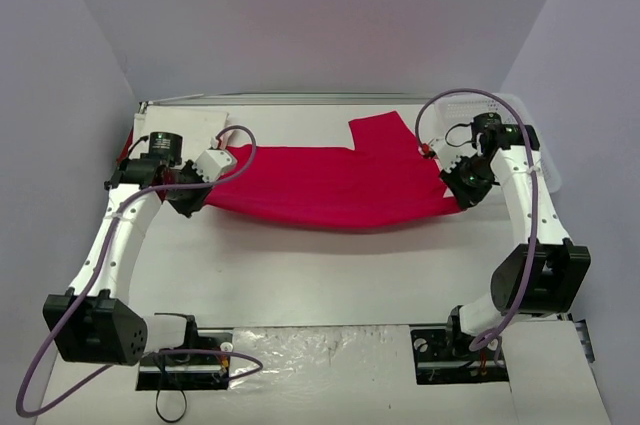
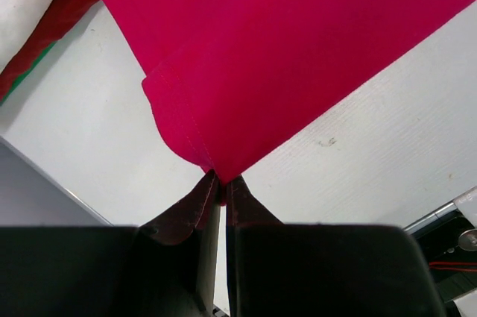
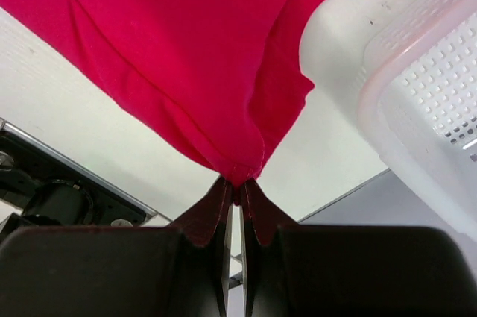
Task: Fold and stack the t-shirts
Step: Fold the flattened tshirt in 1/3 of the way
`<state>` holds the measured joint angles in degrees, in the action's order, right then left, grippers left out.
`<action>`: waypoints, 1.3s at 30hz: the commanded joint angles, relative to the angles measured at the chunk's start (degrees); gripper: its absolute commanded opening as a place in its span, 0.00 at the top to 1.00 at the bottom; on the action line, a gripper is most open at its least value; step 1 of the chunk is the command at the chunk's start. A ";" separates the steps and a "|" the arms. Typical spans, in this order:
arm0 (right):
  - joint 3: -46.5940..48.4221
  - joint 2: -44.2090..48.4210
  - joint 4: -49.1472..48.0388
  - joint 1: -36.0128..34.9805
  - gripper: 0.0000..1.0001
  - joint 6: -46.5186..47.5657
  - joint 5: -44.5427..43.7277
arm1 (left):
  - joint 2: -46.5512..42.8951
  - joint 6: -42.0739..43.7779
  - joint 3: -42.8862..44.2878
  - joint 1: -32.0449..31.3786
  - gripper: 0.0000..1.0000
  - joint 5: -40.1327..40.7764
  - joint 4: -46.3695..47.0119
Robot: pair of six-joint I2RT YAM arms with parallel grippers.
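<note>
Bright red t-shirt [image 1: 330,185], stretched taut, held above table

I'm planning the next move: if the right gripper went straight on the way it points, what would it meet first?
The red t-shirt it is pinching; the right gripper would push into that cloth. The white basket sits off to one side, probably out of line.

No text, label, brand, number or sign can be read in any of these views.
</note>
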<state>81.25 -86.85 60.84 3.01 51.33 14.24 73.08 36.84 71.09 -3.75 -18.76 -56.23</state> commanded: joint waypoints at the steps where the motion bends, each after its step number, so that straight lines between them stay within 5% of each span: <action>1: 2.77 3.18 5.61 1.21 1.00 2.02 1.23 | -3.29 -0.63 2.91 0.67 0.98 1.27 -3.19; 17: 17.62 -13.44 4.99 4.55 1.00 0.79 4.21 | 9.89 -3.79 10.12 2.43 0.98 -2.59 -3.09; 39: -7.33 9.76 7.01 4.73 1.00 3.16 2.73 | -0.22 4.46 -3.32 2.87 0.98 -5.67 -9.42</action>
<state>76.49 -79.15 64.66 7.16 53.15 18.46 74.11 37.76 69.32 -1.41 -23.29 -62.17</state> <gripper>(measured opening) 0.021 0.043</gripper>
